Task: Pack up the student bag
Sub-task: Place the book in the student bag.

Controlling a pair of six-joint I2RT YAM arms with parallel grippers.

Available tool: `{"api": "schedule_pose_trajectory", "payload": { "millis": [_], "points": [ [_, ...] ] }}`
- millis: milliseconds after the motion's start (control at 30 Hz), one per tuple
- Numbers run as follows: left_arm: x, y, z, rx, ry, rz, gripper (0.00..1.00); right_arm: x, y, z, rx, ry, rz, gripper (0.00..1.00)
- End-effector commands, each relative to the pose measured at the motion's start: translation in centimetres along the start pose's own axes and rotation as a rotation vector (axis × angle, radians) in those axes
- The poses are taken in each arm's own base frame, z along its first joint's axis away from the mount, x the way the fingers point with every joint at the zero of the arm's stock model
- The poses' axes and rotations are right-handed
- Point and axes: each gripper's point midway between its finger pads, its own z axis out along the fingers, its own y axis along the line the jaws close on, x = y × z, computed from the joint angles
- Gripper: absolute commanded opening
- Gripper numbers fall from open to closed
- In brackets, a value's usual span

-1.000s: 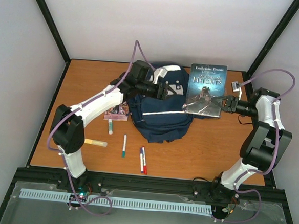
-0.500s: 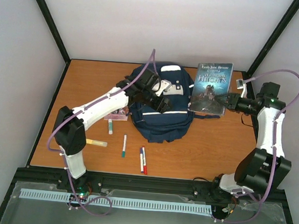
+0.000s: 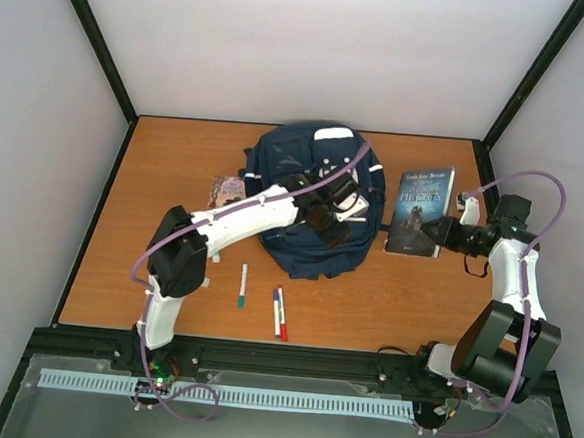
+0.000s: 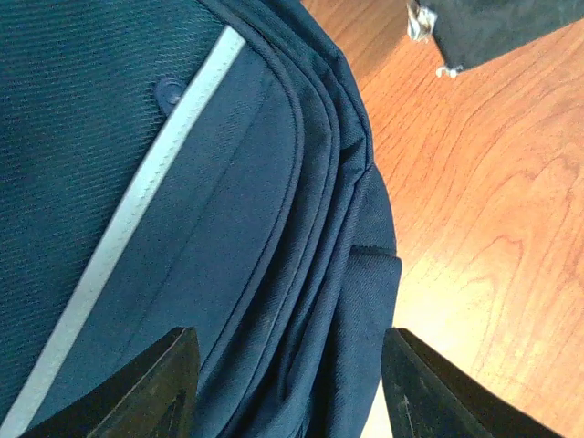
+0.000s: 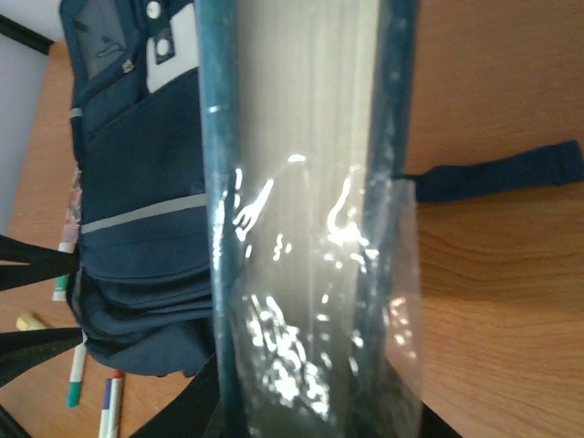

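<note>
Top view: my left arm covers the middle of the student bag (image 3: 317, 151), and I can't read the left gripper (image 3: 328, 214) against it. The book (image 3: 420, 206) title is too small. Right wrist view: book runs off top and bottom and hides most of the right gripper (image 5: 310, 415). Left wrist view: dark object (image 4: 497, 26) is cut off at the top, unidentifiable.

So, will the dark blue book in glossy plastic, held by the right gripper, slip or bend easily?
Probably slippery: the dark blue book has a glossy plastic cover wrinkling loosely by the right gripper. Likely stiff: its thick page block looks straight though gripped only at one edge. Perhaps heavy for that small grip.
</note>
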Motion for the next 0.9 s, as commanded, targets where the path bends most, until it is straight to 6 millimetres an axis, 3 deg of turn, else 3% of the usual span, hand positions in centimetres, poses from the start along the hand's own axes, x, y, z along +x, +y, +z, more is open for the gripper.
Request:
{"api": "schedule_pose_trajectory", "payload": {
  "millis": [0, 267, 533, 867],
  "points": [
    [-0.2, 0.2, 0.6, -0.080, 0.050, 0.084, 0.57, -3.7, 0.8, -1.8, 0.010, -0.158, -0.165, 0.03],
    [0.1, -0.8, 2.4, -0.047, 0.100, 0.118, 0.58, -3.0, -0.3, -2.2, 0.009, -0.176, -0.141, 0.03],
    [0.9, -1.8, 4.1, -0.018, 0.150, 0.132, 0.45, -3.0, -0.8, -2.4, -0.003, -0.185, -0.119, 0.03],
    [1.6, -1.8, 5.7, -0.040, 0.189, 0.153, 0.39, -2.8, -1.2, -2.2, -0.015, -0.174, -0.100, 0.03]
  ]
}}
